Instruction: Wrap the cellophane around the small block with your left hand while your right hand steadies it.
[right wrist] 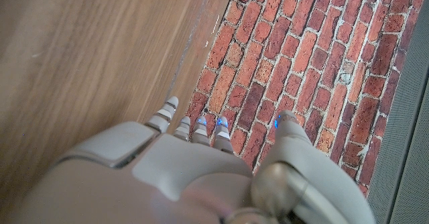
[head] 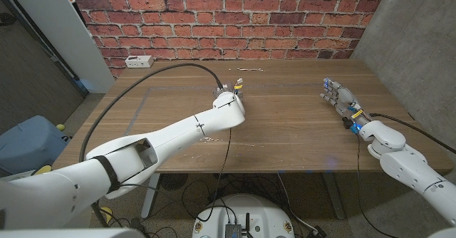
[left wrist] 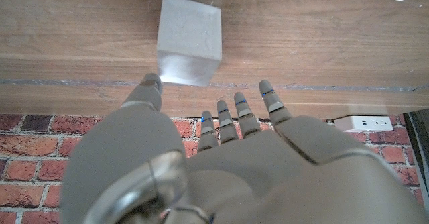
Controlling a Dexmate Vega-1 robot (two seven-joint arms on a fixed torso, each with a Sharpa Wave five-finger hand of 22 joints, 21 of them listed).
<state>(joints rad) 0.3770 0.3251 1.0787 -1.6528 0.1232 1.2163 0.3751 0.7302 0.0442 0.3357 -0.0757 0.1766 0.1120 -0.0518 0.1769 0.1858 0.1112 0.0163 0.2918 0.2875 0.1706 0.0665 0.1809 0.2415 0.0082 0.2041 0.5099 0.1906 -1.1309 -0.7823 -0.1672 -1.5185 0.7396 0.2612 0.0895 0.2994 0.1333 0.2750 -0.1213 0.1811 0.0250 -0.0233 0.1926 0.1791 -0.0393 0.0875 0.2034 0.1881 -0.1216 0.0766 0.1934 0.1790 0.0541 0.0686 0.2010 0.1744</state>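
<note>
Reaching across the bench [head: 285, 124], your left robot hand [head: 229, 94] sits near the middle of the far half, its arm stretched in from the near left corner. In the left wrist view the same left robot hand [left wrist: 221, 157] has its fingers [left wrist: 271, 104] spread and extended, grasping nothing. The small block [left wrist: 190, 41], pale and frosted-looking as if covered in cellophane, stands on the wood just beyond the fingertips, closest to the thumb tip, which comes right up to the block's near lower corner; you cannot tell from this view whether it touches. In the head view the block is mostly hidden behind the hand, so its exact spot on the bench is hard to read there.

Your right robot hand [head: 342, 101] is well apart from the block, over the right side of the bench, fingers apart and roughly level, holding nothing. The right wrist view shows that right robot hand [right wrist: 201, 163] with fingers loosely extended toward the brick wall [right wrist: 301, 56] past the bench edge.

A white power strip [head: 138, 60] lies at the far left corner of the bench, also visible in the left wrist view [left wrist: 363, 123].
</note>
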